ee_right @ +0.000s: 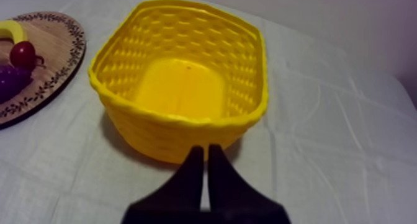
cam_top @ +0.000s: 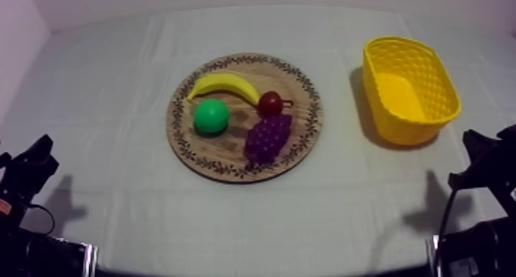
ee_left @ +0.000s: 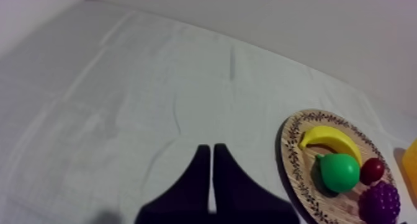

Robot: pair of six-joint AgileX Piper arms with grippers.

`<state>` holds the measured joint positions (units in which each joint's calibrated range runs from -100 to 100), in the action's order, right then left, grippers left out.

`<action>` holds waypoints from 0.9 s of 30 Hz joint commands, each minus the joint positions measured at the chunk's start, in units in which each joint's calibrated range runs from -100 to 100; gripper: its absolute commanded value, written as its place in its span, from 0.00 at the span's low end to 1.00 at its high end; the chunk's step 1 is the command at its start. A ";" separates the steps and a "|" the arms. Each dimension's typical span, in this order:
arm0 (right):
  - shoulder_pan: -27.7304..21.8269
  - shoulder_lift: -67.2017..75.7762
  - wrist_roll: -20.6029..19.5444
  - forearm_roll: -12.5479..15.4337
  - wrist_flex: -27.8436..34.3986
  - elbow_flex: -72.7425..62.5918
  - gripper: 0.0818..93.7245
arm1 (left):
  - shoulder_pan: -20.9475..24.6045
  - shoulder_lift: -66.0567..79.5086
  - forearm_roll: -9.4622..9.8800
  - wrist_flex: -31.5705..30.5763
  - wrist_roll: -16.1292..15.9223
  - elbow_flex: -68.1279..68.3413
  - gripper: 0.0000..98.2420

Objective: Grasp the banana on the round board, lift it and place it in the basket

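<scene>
Wooden board in middle of counter from above, banana on its far part, yellow basket apart at right. From left wrist: left claw pressed together, gripping nothing, left of board. From right wrist: right claw likewise closed and bare, just near of basket.

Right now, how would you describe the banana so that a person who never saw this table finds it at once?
Find the round wooden board left of the yellow basket. The banana lies near the board's far rim, behind the green pear and beside the small red fruit. It alone is long, curved and yellow.
</scene>
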<state>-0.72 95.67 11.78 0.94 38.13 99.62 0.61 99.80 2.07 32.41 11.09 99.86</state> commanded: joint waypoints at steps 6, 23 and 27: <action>0.03 0.00 0.01 0.02 0.09 0.04 0.01 | 0.00 0.03 0.01 0.00 0.02 0.03 0.00; 0.03 0.00 0.01 0.02 0.09 0.04 0.01 | 0.00 0.03 0.01 0.00 0.02 0.03 0.00; 0.05 0.00 -1.13 0.03 -0.03 0.04 0.01 | 0.00 0.03 0.01 0.00 0.02 0.03 0.00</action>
<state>-0.70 95.67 11.75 0.94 38.20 99.62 0.61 99.80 2.07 32.41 11.09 99.86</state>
